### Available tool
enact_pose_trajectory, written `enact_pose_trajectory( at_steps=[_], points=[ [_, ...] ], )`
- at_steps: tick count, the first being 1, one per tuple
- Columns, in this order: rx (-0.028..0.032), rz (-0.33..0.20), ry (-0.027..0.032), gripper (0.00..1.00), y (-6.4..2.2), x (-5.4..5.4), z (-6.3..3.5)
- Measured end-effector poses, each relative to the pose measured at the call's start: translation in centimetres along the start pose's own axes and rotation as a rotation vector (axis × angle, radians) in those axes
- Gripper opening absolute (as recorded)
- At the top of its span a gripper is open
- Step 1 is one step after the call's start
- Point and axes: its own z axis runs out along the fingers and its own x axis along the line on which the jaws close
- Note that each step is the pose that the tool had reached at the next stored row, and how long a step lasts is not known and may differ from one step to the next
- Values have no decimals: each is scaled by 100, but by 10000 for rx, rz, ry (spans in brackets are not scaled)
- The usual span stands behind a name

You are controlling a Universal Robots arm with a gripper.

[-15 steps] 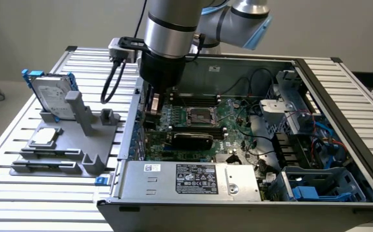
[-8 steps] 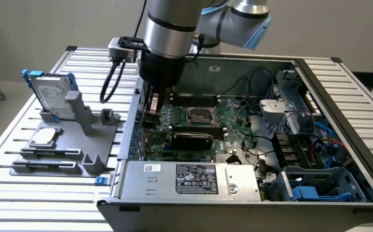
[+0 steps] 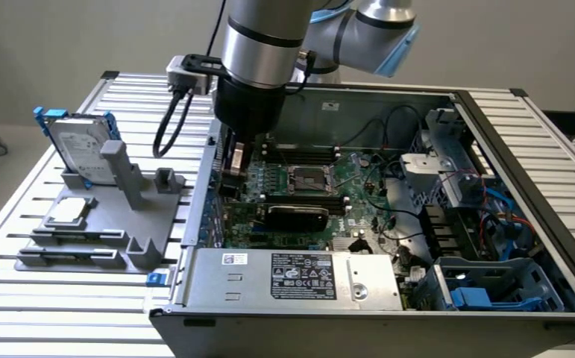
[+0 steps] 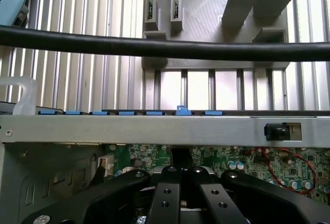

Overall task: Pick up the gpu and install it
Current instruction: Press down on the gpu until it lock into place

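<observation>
I log open computer case (image 3: pixel 526 224) on slatted table (image 3: pixel 9 261), my gripper (image 4: pixel 180 198) lowered inside by its rear wall, fingers (image 4: pixel 165 203) pressed together, empty, gpu (image 3: pixel 295 216) seated on motherboard (image 3: pixel 362 175) just below gripper, grey fixture (image 3: pixel 98 224) outside case.

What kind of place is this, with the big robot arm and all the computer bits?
Probably a robotics lab or test bench for putting computers together. A robot arm reaches into an open computer case lying on a slatted metal table, and a grey holder beside it keeps a hard drive standing ready.
</observation>
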Motion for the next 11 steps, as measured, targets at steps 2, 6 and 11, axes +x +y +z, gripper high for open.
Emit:
enact_pose_trajectory(
  at_steps=[2, 6, 11],
  points=[
    [-16, 12, 4, 11, 3, 1, -11],
    [-35, 47, 14, 11, 4, 0, -15],
    [-74, 100, -1, 11, 4, -1, -18]
  ],
)
